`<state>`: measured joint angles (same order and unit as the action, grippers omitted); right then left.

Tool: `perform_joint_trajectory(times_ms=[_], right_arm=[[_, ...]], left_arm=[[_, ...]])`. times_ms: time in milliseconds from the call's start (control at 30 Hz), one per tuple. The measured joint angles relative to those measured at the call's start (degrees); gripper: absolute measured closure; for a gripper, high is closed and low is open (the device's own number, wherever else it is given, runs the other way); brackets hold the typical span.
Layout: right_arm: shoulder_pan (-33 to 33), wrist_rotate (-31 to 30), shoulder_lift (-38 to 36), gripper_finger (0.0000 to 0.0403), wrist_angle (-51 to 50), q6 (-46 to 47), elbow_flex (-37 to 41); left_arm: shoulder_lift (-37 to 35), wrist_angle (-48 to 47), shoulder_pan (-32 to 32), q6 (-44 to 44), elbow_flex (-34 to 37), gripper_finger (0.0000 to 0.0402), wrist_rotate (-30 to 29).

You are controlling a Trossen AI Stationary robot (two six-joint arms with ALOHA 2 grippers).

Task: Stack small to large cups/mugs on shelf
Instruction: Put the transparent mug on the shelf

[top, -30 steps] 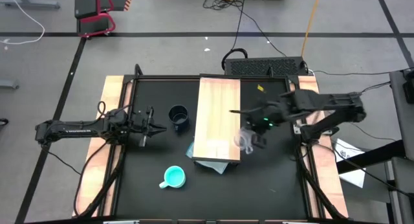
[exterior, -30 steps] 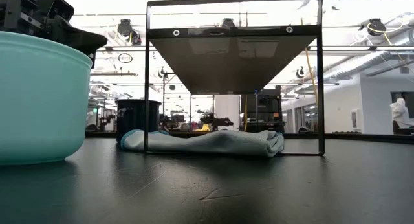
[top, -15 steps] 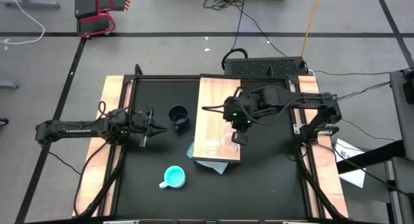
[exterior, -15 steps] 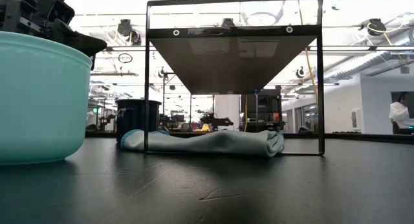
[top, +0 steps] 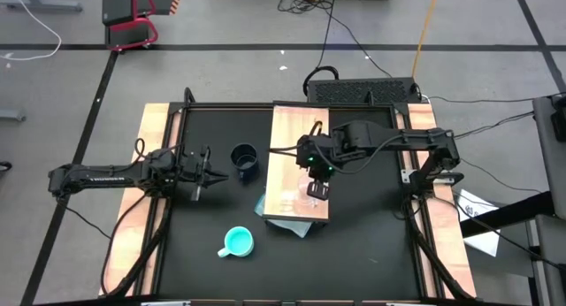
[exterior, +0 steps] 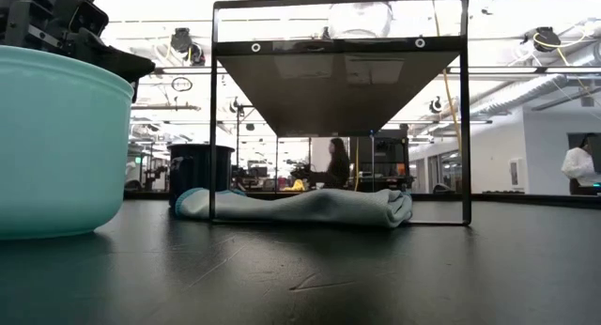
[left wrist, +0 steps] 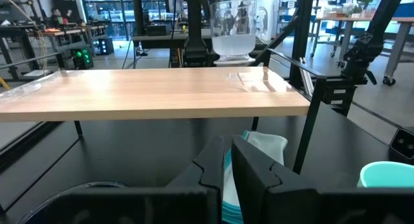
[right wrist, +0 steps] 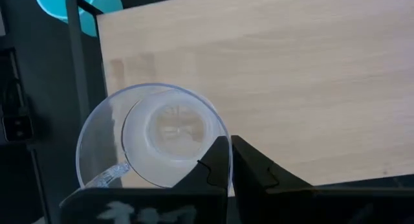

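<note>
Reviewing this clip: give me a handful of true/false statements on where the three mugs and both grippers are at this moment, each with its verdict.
1. The right gripper is shut on the glass mug over the shelf. True.
2. The turquoise mug stands on the shelf. False: it is on the black tabletop, near the front edge, left of the shelf.
3. The navy mug is on the tabletop between the left gripper and the shelf. True.
4. The left gripper holds the navy mug. False: it holds nothing and sits beside that mug.
5. A folded cloth lies under the shelf. True.
6. The glass mug hangs upside down. False: its mouth faces up.
</note>
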<state>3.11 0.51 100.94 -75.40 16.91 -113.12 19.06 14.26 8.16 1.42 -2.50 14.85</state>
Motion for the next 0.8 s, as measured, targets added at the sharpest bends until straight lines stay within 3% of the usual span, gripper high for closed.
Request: perform_joint_trajectory(times_ms=[800], right_arm=[[3.7,-2.1,0.0,0.0403,2.4,2.8,1.2]], left_arm=[[0.0,0.0,0.0,0.0,0.0,0.0369,0.0]])
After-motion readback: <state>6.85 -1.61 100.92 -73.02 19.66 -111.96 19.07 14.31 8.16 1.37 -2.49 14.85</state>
